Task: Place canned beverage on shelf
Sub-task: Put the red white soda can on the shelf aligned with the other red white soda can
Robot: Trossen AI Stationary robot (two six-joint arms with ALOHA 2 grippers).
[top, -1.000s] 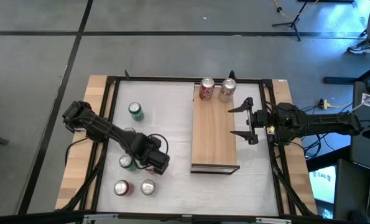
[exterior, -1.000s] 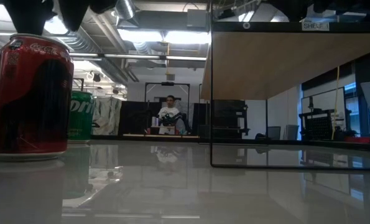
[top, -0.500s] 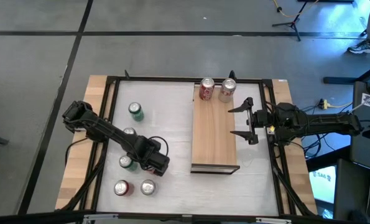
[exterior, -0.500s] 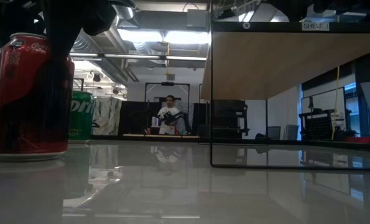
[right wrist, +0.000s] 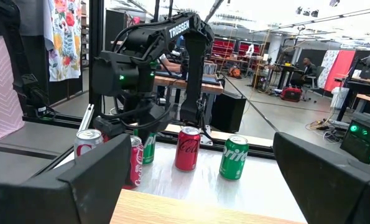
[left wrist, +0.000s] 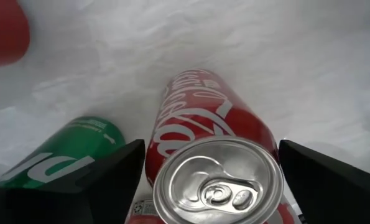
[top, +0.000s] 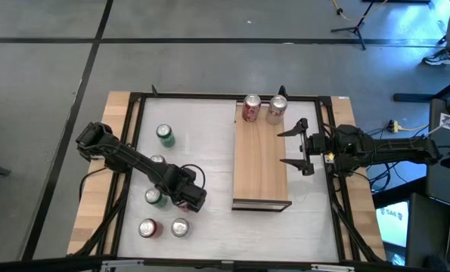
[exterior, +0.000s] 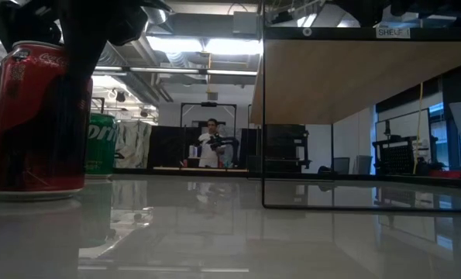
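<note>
Left gripper point(top: 185, 198) hung low over the left half of the white table point(top: 209, 143) in the high view, and its body hid the can under it. Five cans stood in sight on this table. One of them point(top: 157, 160) was partly covered by the left arm. Two more cans, one red point(top: 251, 108) and one silver point(top: 277, 108), stood side by side at the far end of the shelf point(top: 261, 162). The right gripper point(top: 299, 147) waited just beside the right edge of the shelf, with its jaws spread and nothing between them.

From the low view, a red can point(exterior: 36, 116) filled the left side, and dark gripper parts cut off its top. One green can point(exterior: 102, 143) was half hidden behind it. The shelf showed only its underside. A person point(exterior: 211, 143) was far behind and small.

The left wrist view showed the fingers point(left wrist: 110, 180) spread on both sides of this red can; if they touched it was hard to make out. One green can stood close beside it.

The right wrist view looked over the shelf at six cans, some of them partly hidden.
</note>
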